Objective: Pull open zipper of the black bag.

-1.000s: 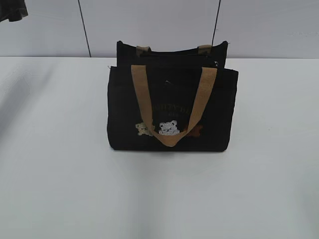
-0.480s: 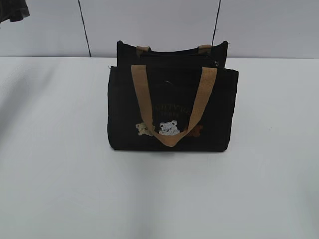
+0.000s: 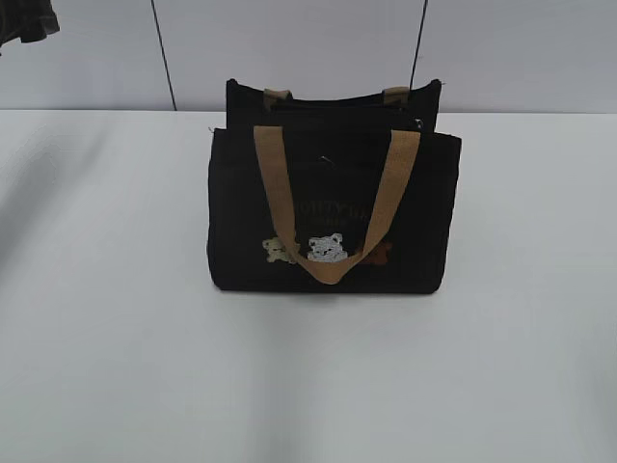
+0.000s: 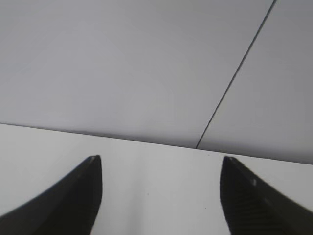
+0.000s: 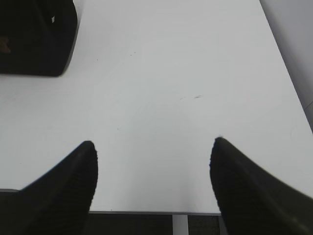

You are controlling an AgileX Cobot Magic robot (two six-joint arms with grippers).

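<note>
Nearest you, both grippers, left (image 4: 160, 169) and right (image 5: 154, 152), stand with jaws spread wide and nothing between them. One table (image 3: 106, 367). One bag (image 3: 333, 193) stands upright past its middle, at 12 o'clock in the exterior view; the right wrist view cuts it off at 10 o'clock. Two tan handles: front (image 3: 333, 207) draped down, rear (image 3: 278, 95) mostly hidden. You can't make out the zipper

left tool (image 4: 159, 169) agape, right tool (image 5: 152, 154) agape
</note>
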